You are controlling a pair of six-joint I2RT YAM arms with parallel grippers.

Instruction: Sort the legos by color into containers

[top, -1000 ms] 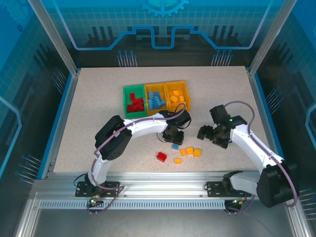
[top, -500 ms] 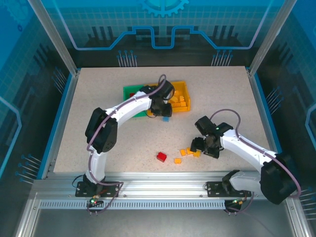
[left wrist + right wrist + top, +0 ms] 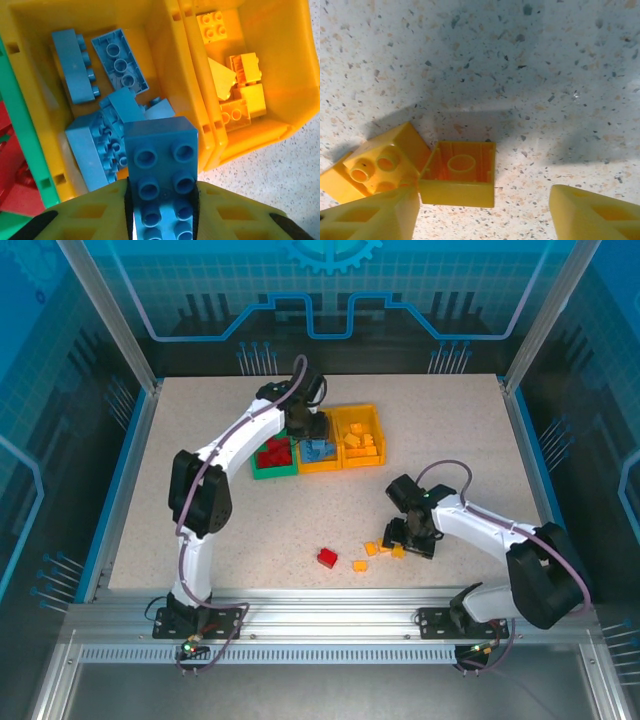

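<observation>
- Holding a blue brick [image 3: 160,150] pinched in the left gripper [image 3: 161,200], I sit over the middle bin [image 3: 162,50] of three joined in a row at the top view's upper centre: one green bin [image 3: 272,476] and two yellow.
- The left wrist view lets me count what the top view blurs: at least five blue bricks in that bin and about five orange in the right bin [image 3: 285,75].
- Loose at lower centre of the table [image 3: 200,440]: one red brick [image 3: 327,558] and at least three orange bricks [image 3: 372,549].
- The right gripper [image 3: 485,212], fingers spread, straddles an upturned orange brick [image 3: 459,172] touching a studs-up brick [image 3: 375,167]. The right wrist view tells me which way up each lies.
</observation>
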